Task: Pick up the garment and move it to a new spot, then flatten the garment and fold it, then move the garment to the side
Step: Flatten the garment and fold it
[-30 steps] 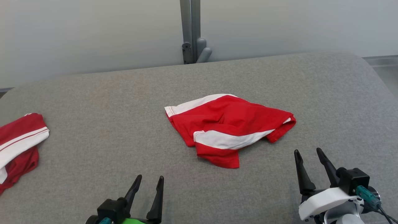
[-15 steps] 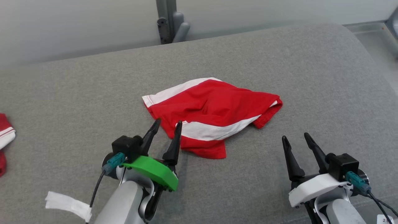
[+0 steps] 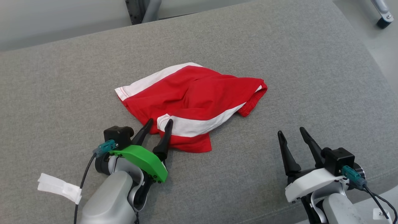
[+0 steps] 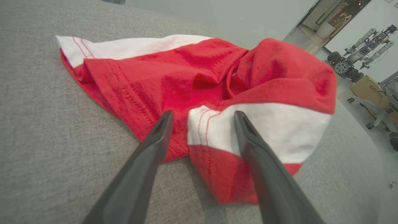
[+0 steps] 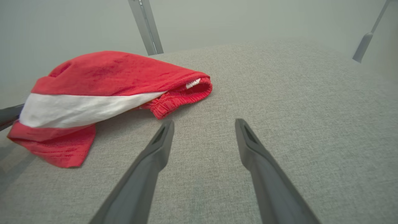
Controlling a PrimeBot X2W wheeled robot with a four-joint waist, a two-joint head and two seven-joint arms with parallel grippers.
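**Left end effector wide at the garment's near edge, right one apart**

Nearest, the pale left forearm rises from the lower left and slants toward the far right. It carries a green wrist cover (image 3: pixel 140 157), and a white tag (image 3: pixel 59 188) hangs from its cable. The left end effector (image 3: pixel 160 120) is spread wide and holds nothing. Its tips lie over the near left edge of the garment (image 3: pixel 199 96). In the left wrist view the left end effector (image 4: pixel 202 113) straddles the corner where a white band ends; whether it touches the cloth I cannot tell.

At the near right, under a white wrist cover (image 3: pixel 311 183), the right end effector (image 3: pixel 291 130) points far and slightly left. It is also wide and empty, over bare grey tabletop (image 3: pixel 62 93), well apart from the garment.

The garment lies crumpled mid-tabletop, red with white bands, its gathered elastic edge at the right end.

Beyond the far edge stand a metal post (image 3: pixel 136 9) and a castor leg (image 3: pixel 381 12).
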